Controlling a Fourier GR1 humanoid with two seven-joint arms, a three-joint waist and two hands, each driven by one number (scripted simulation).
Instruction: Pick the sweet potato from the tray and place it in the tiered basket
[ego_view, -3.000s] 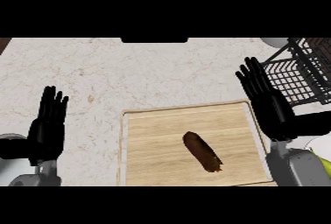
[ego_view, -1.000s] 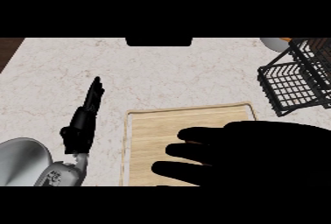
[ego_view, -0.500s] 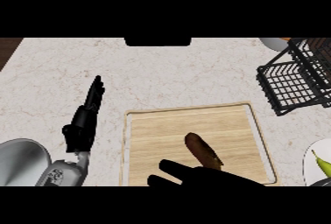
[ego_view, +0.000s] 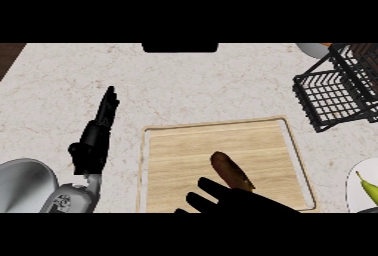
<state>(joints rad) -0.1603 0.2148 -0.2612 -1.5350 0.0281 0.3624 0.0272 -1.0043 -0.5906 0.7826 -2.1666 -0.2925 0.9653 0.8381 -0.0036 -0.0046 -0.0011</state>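
- Here, in the head view, the sweet potato (ego_view: 231, 172) lies flat on the wooden tray (ego_view: 177, 150), right of the tray's middle and toward its near edge, not yet picked up.
- Its long axis runs diagonally: one end points to the tray's far left, the other to its near right, toward the right hand (ego_view: 236, 201).
- That hand comes in over the tray's near edge with fingers spread and released, grasping nothing, seemingly lined up to close on the potato.
- The left hand (ego_view: 94, 135) rests left of the tray, straight-fingered and idle.
- The tiered basket (ego_view: 336, 92) stands beyond the tray's far right corner, well apart.
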